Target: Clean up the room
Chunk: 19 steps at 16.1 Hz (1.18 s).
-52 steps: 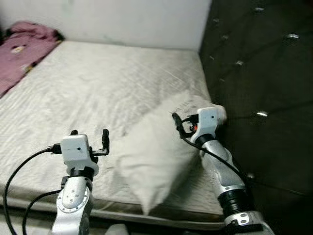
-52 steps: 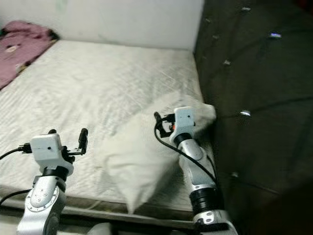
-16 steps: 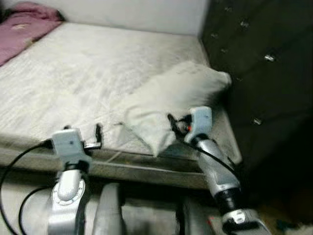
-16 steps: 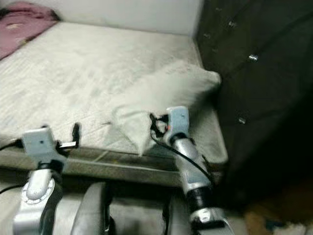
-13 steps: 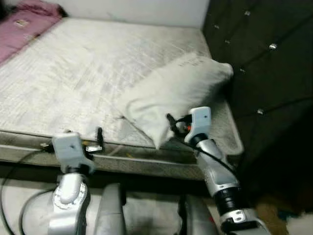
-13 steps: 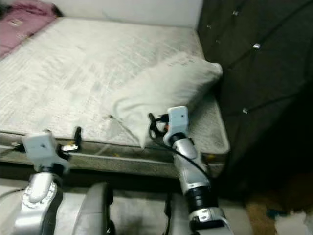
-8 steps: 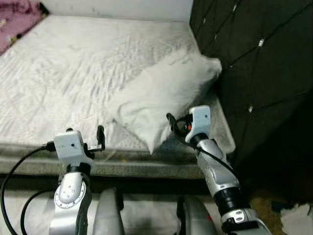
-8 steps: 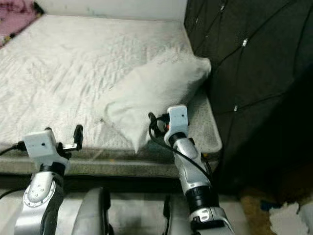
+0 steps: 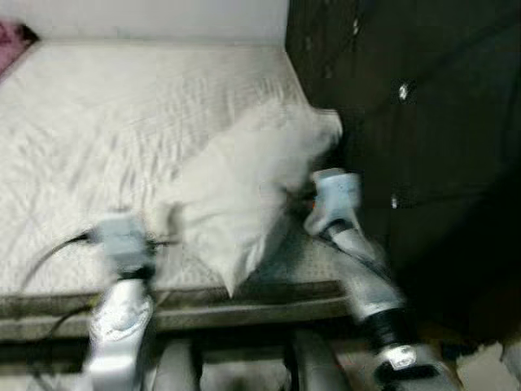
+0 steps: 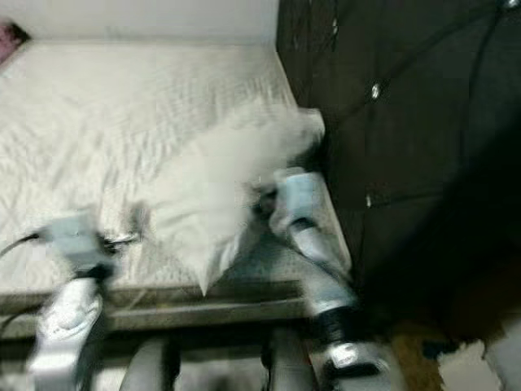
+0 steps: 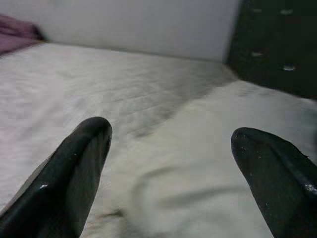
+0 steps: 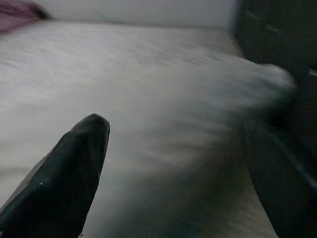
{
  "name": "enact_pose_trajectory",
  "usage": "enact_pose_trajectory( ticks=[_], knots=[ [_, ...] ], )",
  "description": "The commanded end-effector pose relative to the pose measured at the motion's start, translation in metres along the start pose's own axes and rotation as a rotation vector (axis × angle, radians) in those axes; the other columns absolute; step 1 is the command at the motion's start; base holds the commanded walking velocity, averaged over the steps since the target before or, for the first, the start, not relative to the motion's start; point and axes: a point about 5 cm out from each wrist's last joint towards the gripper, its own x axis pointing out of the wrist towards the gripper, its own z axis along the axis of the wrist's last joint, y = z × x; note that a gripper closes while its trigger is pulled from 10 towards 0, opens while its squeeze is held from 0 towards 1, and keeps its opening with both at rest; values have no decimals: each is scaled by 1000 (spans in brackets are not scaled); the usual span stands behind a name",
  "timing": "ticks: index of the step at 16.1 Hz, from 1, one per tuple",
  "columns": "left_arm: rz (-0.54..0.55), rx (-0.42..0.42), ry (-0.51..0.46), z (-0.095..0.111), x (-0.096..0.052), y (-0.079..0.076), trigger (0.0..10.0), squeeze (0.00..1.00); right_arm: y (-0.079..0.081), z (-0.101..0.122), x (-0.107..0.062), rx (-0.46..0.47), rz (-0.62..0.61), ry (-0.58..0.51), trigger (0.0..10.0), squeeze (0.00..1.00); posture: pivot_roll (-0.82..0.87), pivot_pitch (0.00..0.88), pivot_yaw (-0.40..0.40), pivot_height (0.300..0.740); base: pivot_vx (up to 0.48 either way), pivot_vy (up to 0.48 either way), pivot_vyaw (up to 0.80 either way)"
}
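Tidying the bed (image 9: 98,114): both grippers, left (image 11: 171,173) and right (image 12: 173,173), hover with fingers spread, empty, by the pillow (image 9: 244,175). Next, grip its five-o'clock corner.

A bed (image 9: 98,122) with a bare, pale quilted mattress runs back to a plain white wall (image 9: 146,16) at its far edge. Along the bed's right edge stands a dark tufted headboard (image 10: 407,106), its padding pinned by shiny buttons (image 9: 402,92) that catch the light. The mattress's near edge sits on a darker base (image 9: 269,305). At the far left corner of the bed a bit of pink cloth (image 9: 12,34) shows. Below the headboard, near the right corner, lies brownish floor (image 10: 423,358) with a pale patch. Both head views are blurred.
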Motion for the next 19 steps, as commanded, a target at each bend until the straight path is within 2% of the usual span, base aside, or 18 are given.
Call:
enact_pose_trajectory(
  ticks=[1,5,7,11,13,16,19],
  knots=[
    [41,24,18,-2,-2,14,10000,0,17,5,5,10,47,-16,10000,0,-27,0,-30,621,0,0,0],
    [37,19,20,-3,-2,12,10000,0,16,5,5,8,48,-14,10000,0,-26,0,-33,621,0,0,0],
    [61,20,58,-7,-2,13,10000,0,16,4,4,5,56,-9,10000,0,-27,0,-37,621,0,0,0],
    [124,13,101,-12,-5,19,10000,0,22,2,3,-10,121,25,10000,0,-18,0,-40,591,0,0,0],
    [179,32,109,-11,-10,24,10000,0,31,-7,6,-31,253,137,10000,0,-1,0,-42,571,0,0,0],
    [221,53,115,-8,-19,32,10000,0,37,-12,6,-107,394,211,10000,0,12,0,-44,571,0,0,0],
    [278,68,115,-5,-35,42,10000,0,39,-4,11,-138,482,246,10000,0,49,0,-43,571,0,0,0]
  ],
)
